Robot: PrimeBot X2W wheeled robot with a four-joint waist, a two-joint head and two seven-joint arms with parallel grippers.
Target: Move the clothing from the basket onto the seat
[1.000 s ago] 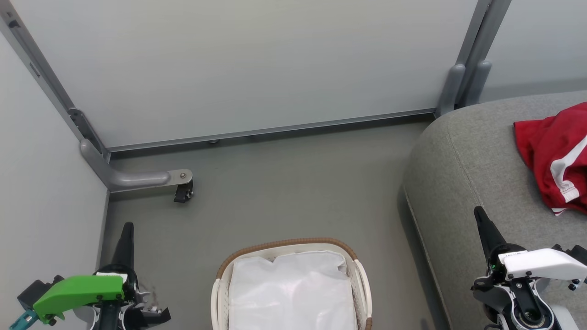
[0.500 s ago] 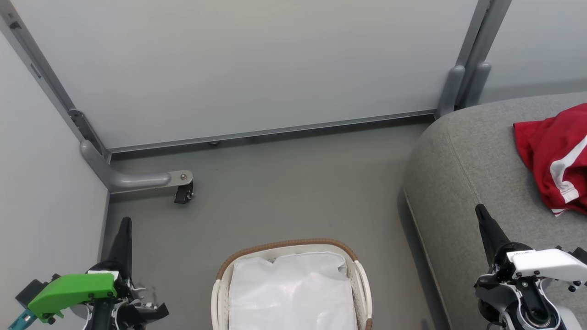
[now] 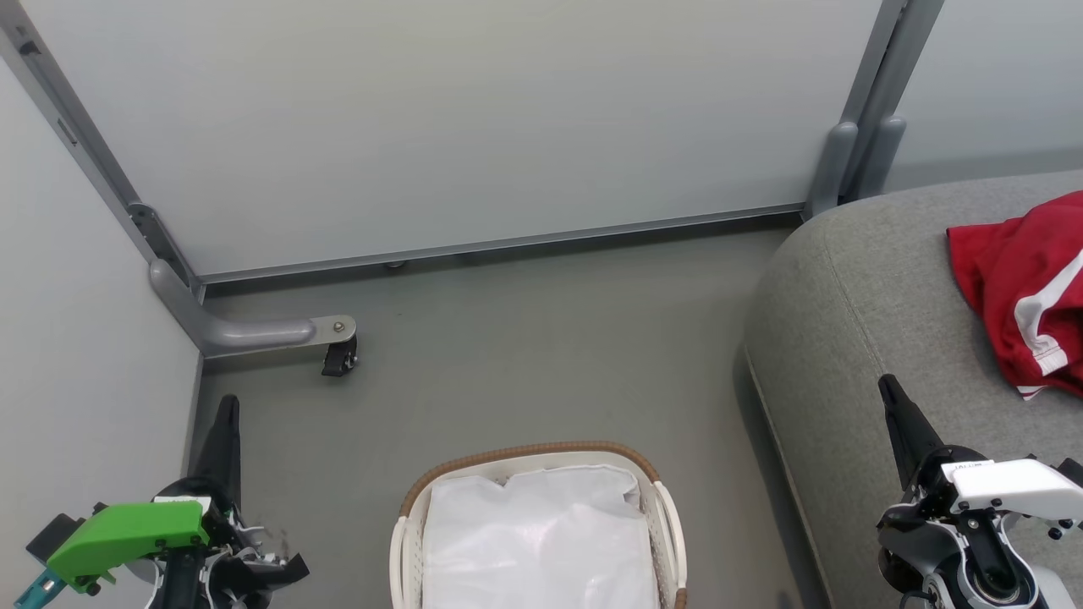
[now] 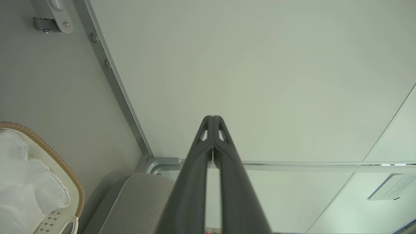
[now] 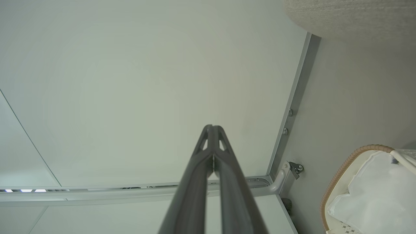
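1. My left claw (image 3: 226, 412) was clenched on nothing. Its two dark fingers met tip to tip and pointed at the pale wall panel (image 3: 457, 118) ahead.
2. My right claw (image 3: 889, 393) was clenched the same way and also carried nothing. It hung above the near edge of the seat (image 3: 854, 321).
3. The clothing (image 3: 1019, 288), a red garment with a broad white stripe, lay crumpled on the seat. It was ahead of my right claw and off to its right, well apart from the fingers.
4. The basket (image 3: 529, 450) stood on the floor (image 3: 525, 338) between my two claws, nearer to my body than either tip and touched by neither. Inside it I could see the plain white liner (image 3: 541, 541) and no red fabric. Its nearest part ran off the bottom of the head view, so I could not vouch for that end.
5. I judged the transfer not yet done. That would explain why both claws sat out to the sides, clear of the basket's brown rim, and not reaching into it.
6. Closed fingers suited that pose: they made a slim shape with nothing to snag on the liner or the upholstery.
7. The garment rested well in from the seat's rounded corner, which lay ahead of my right claw. I thought it unlikely to slide off.
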